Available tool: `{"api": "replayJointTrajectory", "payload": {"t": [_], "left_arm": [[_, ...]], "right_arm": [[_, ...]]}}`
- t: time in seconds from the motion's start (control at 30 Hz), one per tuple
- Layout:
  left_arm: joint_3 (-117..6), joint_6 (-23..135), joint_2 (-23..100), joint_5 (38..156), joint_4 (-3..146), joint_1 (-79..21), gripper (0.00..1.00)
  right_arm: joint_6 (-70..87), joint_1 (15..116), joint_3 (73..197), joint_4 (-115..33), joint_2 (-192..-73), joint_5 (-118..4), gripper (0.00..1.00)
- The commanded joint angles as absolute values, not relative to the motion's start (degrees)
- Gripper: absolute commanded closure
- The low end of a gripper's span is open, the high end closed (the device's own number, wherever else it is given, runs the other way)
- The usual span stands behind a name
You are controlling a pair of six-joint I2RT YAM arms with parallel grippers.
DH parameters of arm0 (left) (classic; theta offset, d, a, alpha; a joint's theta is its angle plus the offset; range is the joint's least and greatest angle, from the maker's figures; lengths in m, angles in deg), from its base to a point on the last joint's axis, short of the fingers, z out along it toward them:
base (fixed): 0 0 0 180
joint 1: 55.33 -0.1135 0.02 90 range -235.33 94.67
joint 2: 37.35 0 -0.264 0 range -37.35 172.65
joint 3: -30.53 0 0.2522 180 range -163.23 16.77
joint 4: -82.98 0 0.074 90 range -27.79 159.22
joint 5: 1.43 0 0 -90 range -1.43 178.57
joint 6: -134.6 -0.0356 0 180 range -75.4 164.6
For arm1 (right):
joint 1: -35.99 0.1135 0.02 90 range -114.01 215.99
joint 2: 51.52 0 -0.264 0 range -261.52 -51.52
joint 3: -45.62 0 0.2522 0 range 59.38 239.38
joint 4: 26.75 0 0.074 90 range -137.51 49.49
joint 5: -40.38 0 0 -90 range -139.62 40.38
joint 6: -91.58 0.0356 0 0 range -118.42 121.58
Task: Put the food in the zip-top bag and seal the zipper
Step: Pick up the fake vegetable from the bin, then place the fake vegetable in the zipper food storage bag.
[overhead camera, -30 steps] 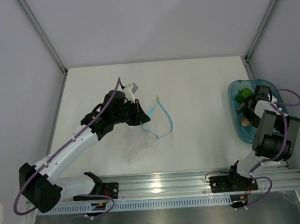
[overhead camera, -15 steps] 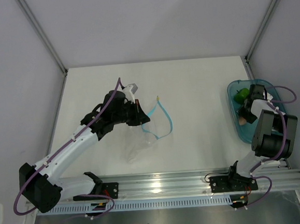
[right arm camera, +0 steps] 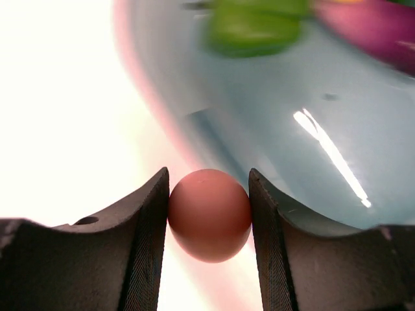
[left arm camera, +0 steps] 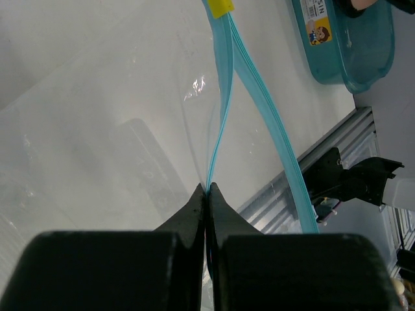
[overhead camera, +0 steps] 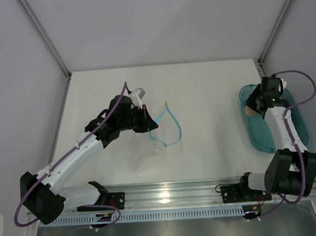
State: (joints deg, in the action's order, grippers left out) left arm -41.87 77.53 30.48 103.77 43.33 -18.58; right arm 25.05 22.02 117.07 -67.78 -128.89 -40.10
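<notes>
The clear zip-top bag [overhead camera: 146,150] lies left of centre, its light blue-teal zipper [overhead camera: 172,129] standing open in a loop. My left gripper [overhead camera: 145,122] is shut on one lip of the zipper [left arm camera: 222,123]; the other lip [left arm camera: 279,152] hangs free. My right gripper [overhead camera: 252,108] is shut on the beige-pink egg [right arm camera: 209,214] and holds it over the left rim of the teal tray [overhead camera: 277,133]. The green pepper [right arm camera: 254,24] and the purple eggplant [right arm camera: 376,32] lie blurred in the tray. The yellow pepper is not clearly seen.
The teal oval tray [right arm camera: 292,123] stands at the table's right edge, also seen in the left wrist view [left arm camera: 353,48]. A yellow tab [left arm camera: 219,7] sits at the zipper's far end. The metal rail [overhead camera: 169,196] runs along the near edge. Frame posts stand at the back corners.
My right arm has stretched out and carried the egg from the tray's middle up and to its far left rim. The left arm and the bag have not moved.
</notes>
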Motion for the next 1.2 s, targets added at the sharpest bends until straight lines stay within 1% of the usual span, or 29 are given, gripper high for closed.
{"api": "replayJointTrajectory", "payload": {"t": [0.0,0.17,0.2,0.27,0.3,0.37,0.4,0.53,0.7,0.77,0.83,0.87,0.9,0.97,1.0,1.07,1.17], "left_arm": [[-43.61,76.86,29.45,103.69,44.34,-18.15,0.99],[-44.14,77.56,30.24,104.30,44.87,-18.16,0.99],[-44.23,77.65,30.24,104.39,45.04,-18.16,0.99],[-44.41,77.91,30.50,104.48,45.13,-18.07,0.99],[-44.49,78.00,30.59,104.57,45.13,-18.07,0.99],[-44.49,78.18,30.59,104.74,44.96,-18.16,0.99],[-44.67,78.26,30.59,104.74,44.96,-18.16,1.00],[-44.41,78.62,30.06,105.09,45.13,-18.16,0.99],[-44.23,78.53,29.80,105.09,44.78,-18.16,0.99],[-44.32,78.44,29.54,105.01,44.69,-18.07,0.99],[-44.49,78.44,29.27,105.01,44.69,-18.16,0.99],[-43.97,78.35,29.27,104.92,44.78,-18.16,0.99],[-44.58,78.35,29.19,104.92,44.78,-18.16,0.99],[-44.49,78.35,29.10,104.92,44.78,-18.16,0.99],[-44.49,78.44,29.10,105.01,44.87,-18.07,1.00],[-44.49,78.44,29.10,105.01,44.96,-18.07,0.99],[-44.41,78.44,29.01,105.18,44.96,-18.15,0.99]], "right_arm": [[23.03,28.68,120.90,-72.06,-122.38,-47.93,0.82],[24.96,40.89,123.89,-73.47,-115.69,-58.74,0.81],[25.48,44.74,124.07,-71.73,-115.16,-60.93,0.81],[27.85,48.89,124.86,-69.18,-114.28,-63.76,0.81],[28.38,53.44,125.30,-68.29,-114.19,-63.86,0.80],[29.44,58.21,126.61,-66.19,-114.89,-62.46,0.80],[29.62,62.41,127.14,-65.83,-115.50,-61.67,0.79],[29.79,70.24,130.13,-65.47,-120.42,-59.55,0.76],[29.71,77.55,133.38,-65.65,-125.95,-55.51,0.74],[29.44,79.66,134.26,-66.78,-127.10,-53.23,0.70],[28.92,80.46,135.32,-67.58,-128.16,-52.69,0.60],[28.83,80.81,135.58,-68.02,-128.34,-52.69,0.53],[28.65,80.99,135.85,-68.28,-128.78,-52.87,0.39],[28.48,81.34,136.11,-68.98,-128.87,-52.70,0.29],[28.30,81.34,136.20,-69.25,-128.95,-52.52,0.21],[28.21,81.34,136.55,-70.22,-128.61,-51.21,0.12],[27.77,81.26,136.90,-71.01,-127.82,-49.63,0.10]]}}
